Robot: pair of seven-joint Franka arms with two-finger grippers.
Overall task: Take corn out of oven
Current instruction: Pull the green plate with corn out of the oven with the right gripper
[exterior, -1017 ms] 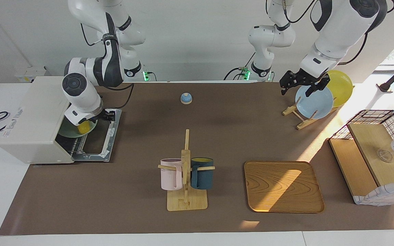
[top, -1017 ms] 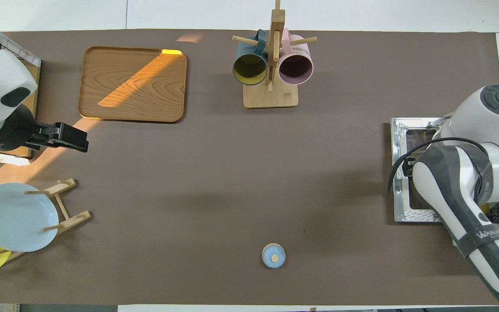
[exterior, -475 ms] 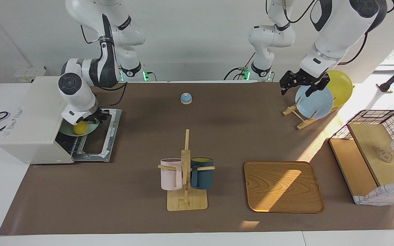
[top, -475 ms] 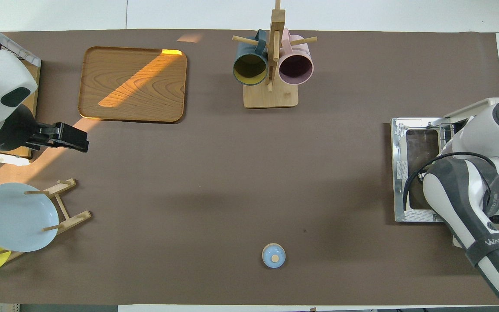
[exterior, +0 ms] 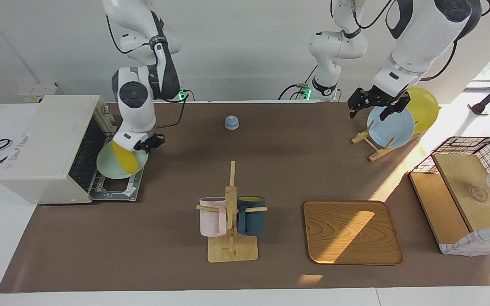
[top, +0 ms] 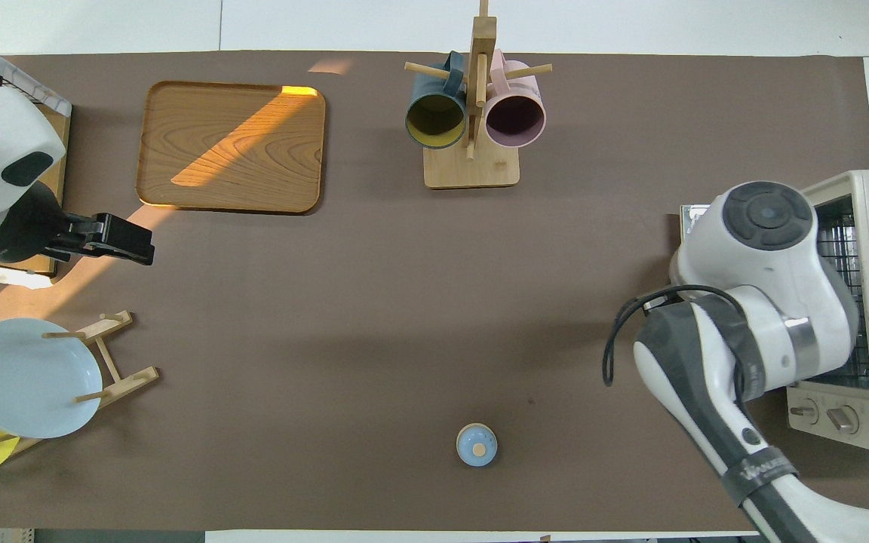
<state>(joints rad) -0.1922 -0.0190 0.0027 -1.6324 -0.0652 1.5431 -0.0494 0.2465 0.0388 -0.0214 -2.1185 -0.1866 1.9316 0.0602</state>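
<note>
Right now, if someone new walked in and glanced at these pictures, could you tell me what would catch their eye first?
Probably the bright yellow corn lying on a pale green plate, which the right gripper, shut on the plate's rim, holds tilted over the dropped door of the white oven. Next, the left gripper waiting open between the wooden tray and the blue plate in its wooden rack at the left arm's end.
</note>
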